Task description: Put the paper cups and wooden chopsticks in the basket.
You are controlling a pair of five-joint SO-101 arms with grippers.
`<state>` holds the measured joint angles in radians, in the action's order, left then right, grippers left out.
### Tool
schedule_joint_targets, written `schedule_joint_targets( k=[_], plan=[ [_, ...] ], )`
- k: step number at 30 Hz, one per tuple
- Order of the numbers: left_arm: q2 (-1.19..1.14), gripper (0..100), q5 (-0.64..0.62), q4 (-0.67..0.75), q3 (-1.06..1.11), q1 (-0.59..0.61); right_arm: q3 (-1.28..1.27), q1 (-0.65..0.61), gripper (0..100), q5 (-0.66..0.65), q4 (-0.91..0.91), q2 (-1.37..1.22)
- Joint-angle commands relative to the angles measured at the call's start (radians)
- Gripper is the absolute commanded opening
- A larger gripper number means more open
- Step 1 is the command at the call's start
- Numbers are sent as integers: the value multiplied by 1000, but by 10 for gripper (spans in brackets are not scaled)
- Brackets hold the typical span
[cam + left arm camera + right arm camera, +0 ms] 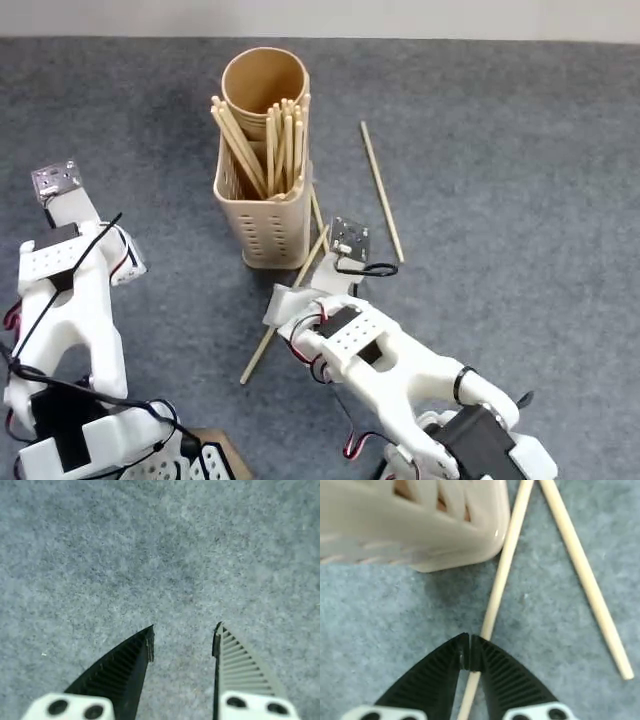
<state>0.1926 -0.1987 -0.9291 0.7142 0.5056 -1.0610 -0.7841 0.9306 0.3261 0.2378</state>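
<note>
Paper cups point(264, 85): stacked, standing in the far end of the basket point(262, 225). I see none loose on the surface point(520, 150), so I judge the cup part done

Bundle of chopsticks point(270, 145): already upright in the basket beside the cups, tips above the rim

Left to do, three loose sticks:
- first chopstick point(501, 575), slanting out from the basket's foot toward the arms' side
- second chopstick point(582, 575), just beside it and angled away, the two close together near the basket corner
- third chopstick point(382, 190), lying apart on open surface to the right of the basket

My right fingers point(437, 680) are shut on nothing just above the first chopstick, partway along its length, low over the surface. My left fingers point(125, 670) are released with nothing between them, over bare surface well to the left of the basket

Room, as I judge it:
- the basket wall stands just beside my right fingers, tall, so the stick has to rise clear of the rim before it goes in
- the opening is crowded, with the cups at one end and the bundle filling much of the rest
- open surface lies to the right and on the near side for swinging the stick up
- the left arm is well apart and out of the way
</note>
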Motion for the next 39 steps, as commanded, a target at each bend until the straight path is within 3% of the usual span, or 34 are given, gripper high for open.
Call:
schedule_joint_targets(
  k=[1, 6, 10, 20, 30, 32, 39],
  plan=[
    [7, 211, -11, 5, -4, 7, -1, -2, 102, -8, 24, 1],
    [7, 211, -11, 6, -4, 7, 2, -4, 109, -17, 51, 8],
    [7, 211, -11, 5, -4, 7, 53, -2, 109, -112, 185, 67],
    [7, 211, -11, 3, -4, 5, 70, 85, 109, -118, 222, 85],
    [7, 211, -9, 3, -4, 5, 94, 105, 87, -180, 394, 87],
    [7, 211, -9, 3, -4, 5, 131, 137, 48, -265, 450, 87],
    [8, 211, -9, 3, -4, 5, 231, 378, 5, -779, 496, 87]
  ],
)
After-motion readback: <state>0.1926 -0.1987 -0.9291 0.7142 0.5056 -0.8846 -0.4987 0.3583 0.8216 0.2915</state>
